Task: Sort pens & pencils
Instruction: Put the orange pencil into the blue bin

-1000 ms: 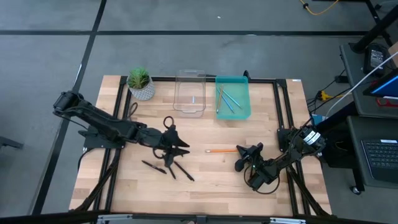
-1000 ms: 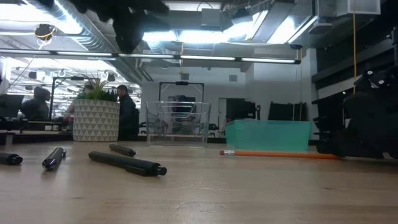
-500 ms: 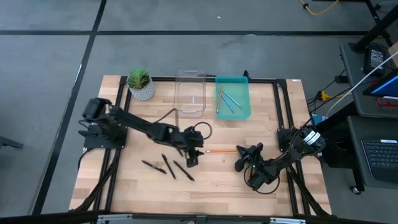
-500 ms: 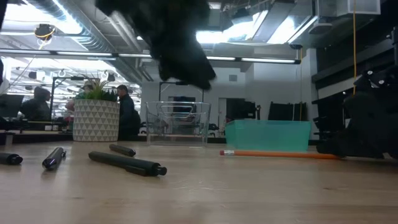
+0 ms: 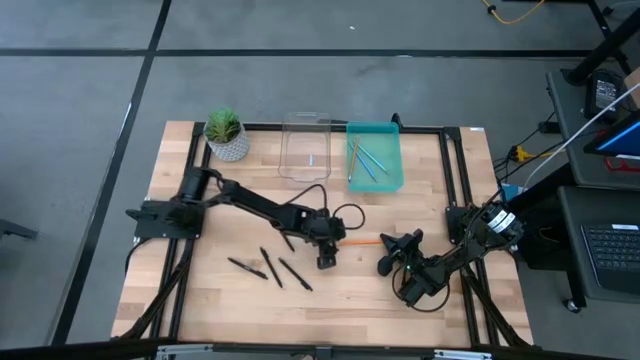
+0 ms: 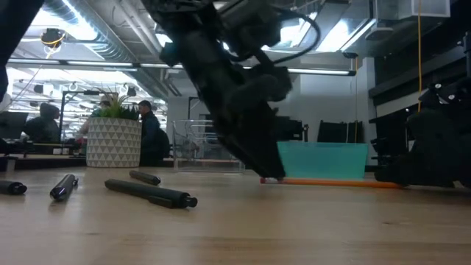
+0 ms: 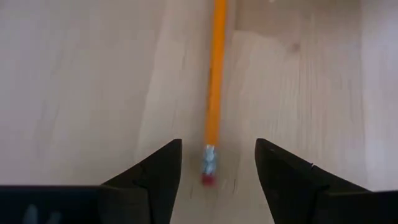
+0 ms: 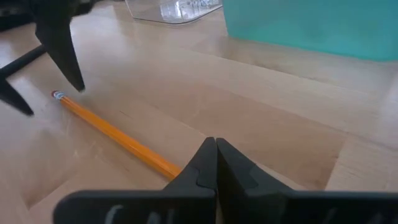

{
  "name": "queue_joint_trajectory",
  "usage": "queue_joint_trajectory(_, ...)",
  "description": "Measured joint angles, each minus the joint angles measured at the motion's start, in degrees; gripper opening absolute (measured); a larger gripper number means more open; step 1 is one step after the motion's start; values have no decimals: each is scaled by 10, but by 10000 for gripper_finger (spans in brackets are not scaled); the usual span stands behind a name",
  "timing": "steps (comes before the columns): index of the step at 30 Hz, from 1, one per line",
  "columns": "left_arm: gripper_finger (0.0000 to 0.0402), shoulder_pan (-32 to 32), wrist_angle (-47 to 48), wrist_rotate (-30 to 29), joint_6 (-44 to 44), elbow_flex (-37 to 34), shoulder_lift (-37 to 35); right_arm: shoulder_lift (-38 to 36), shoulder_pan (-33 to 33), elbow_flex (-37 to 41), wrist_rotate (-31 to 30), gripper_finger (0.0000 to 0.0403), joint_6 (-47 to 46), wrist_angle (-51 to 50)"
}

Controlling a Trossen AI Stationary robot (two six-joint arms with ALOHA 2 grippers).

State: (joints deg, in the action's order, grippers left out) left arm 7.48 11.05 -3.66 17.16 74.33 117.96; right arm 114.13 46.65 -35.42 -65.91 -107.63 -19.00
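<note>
One orange pencil point(image 5: 362, 241) lies flat on the table in the middle, with its eraser end point(image 7: 208, 169) toward the table's left. My left gripper point(image 5: 328, 252) is open and low over that end. Its fingers point(image 7: 163, 171) stand on either side of the eraser without touching it. Several black pens point(image 5: 272, 268) lie on the wood to the left of it. More pencils point(image 5: 366, 160), light blue and orange, lie in the teal bin point(image 5: 392, 178). My right gripper point(image 8: 216, 144) is shut and sits low by the pencil's far end, which it hides.
A clear bin point(image 5: 305, 150) stands left of the teal bin at the table's far edge. A potted plant point(image 5: 226, 135) stands at the far left corner. A black frame runs round the table's edge. Bare wood lies along the near edge.
My left gripper has moved from above the black pens toward the table's right. It has come down over the orange pencil's eraser end. The pens and the pencil lie where they were.
</note>
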Motion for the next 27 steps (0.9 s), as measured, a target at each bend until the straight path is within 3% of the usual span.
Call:
queue_joint_trajectory(7,198,1,44,-44,-19,51,25,0,0,0,0,0,1,0)
queue_joint_trajectory(12,195,3,99,-45,-38,56,27,0,0,0,0,0,1,0)
queue_joint_trajectory(20,194,15,79,-62,-42,56,43,0,0,0,-1,0,2,-1)
queue_joint_trajectory(27,150,16,75,-65,-43,55,45,0,1,0,-2,0,2,-4)
